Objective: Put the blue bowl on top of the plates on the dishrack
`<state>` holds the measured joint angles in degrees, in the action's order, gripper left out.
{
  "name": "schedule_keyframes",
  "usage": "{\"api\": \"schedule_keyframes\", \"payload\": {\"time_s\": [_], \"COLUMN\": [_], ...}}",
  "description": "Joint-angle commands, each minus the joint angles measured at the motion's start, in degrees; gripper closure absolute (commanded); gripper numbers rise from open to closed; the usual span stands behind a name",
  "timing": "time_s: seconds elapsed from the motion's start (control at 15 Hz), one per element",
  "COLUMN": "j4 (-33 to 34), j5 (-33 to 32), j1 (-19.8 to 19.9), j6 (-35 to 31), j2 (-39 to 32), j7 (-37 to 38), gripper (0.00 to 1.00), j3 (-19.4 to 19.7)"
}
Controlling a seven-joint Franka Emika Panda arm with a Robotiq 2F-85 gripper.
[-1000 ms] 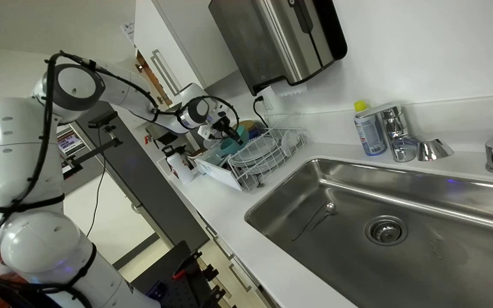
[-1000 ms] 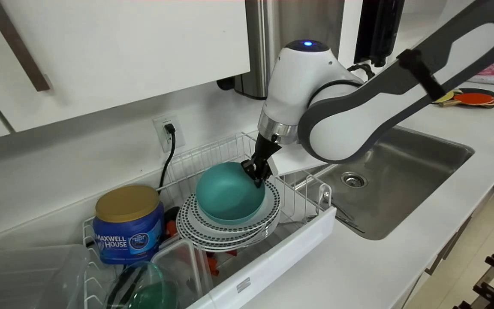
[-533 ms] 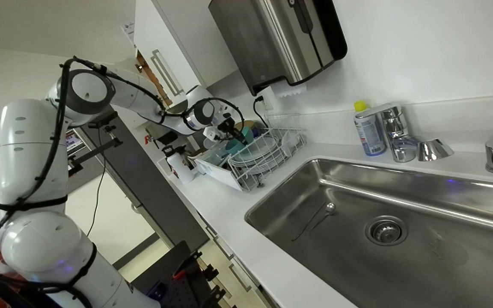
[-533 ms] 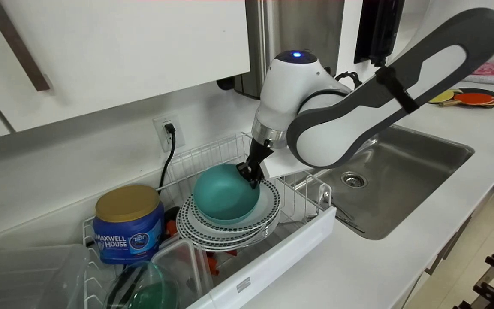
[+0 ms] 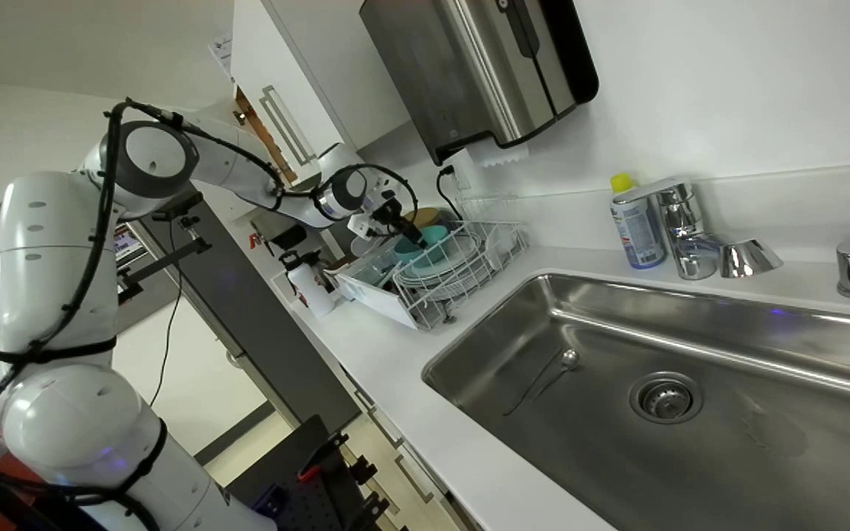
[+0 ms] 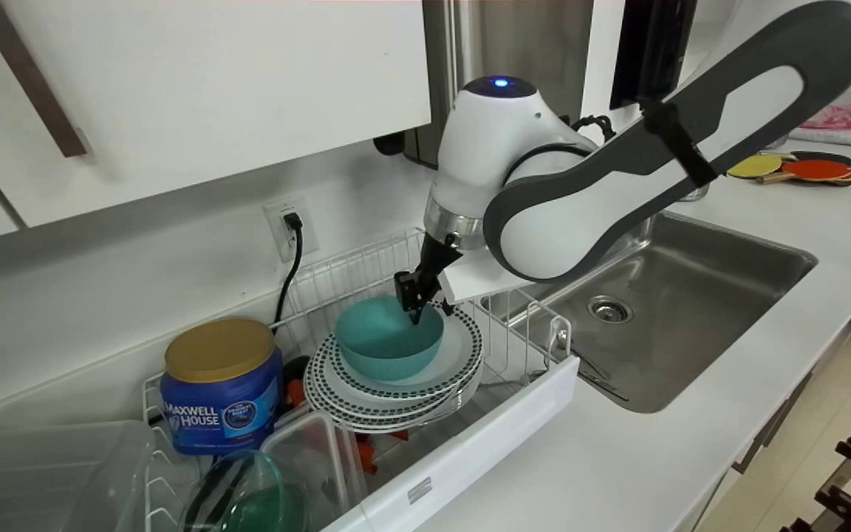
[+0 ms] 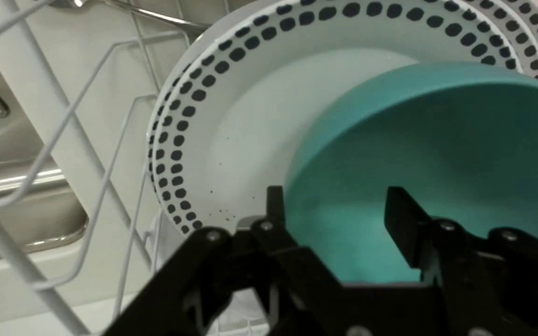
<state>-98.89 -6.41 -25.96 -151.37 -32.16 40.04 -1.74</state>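
On the white countertop (image 6: 544, 484), a white wire dishrack (image 6: 484, 451) holds a gold-lidded blue plastic tub (image 6: 220, 399), then round dot-rimmed white plates (image 7: 259, 121) bearing the round teal-blue bowl (image 6: 388, 341). Jaws well apart, the black gripper (image 7: 336, 200) straddles the bowl's rim, gripping nothing. Beyond, a rectangular steel sink (image 6: 699, 295) contains metal utensils (image 5: 568, 361); a red paddle (image 6: 815, 171) lies farther.

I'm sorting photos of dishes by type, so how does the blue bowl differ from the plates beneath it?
Colour: the blue bowl is plain teal; the plates are white with dark spots around their rims.
Shape: the blue bowl is deep, while the plates are shallow.
Width: the blue bowl is narrower than the plates.
Number: one blue bowl, but several plates in a stack.
Shared: both are round.
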Motion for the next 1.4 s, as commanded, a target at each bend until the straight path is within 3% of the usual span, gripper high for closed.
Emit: {"api": "schedule_keyframes", "payload": {"time_s": [0.0, 0.07, 0.13, 0.73, 1.33], "j4": [-2.0, -2.5, -2.9, -10.7, -21.8], "j5": [0.9, 1.1, 1.4, 4.5, 3.8], "j1": [-0.2, 0.1, 0.3, 4.7, 9.6], "j6": [2.1, 1.9, 1.6, 0.7, 8.0], "j2": [4.3, 5.0, 5.7, 14.9, 29.7], "j7": [0.5, 0.5, 0.4, -3.2, -9.0], "gripper": [0.1, 0.02, 0.0, 0.0, 0.0], "j3": [-0.1, -0.2, -0.3, -2.4, -3.0]}}
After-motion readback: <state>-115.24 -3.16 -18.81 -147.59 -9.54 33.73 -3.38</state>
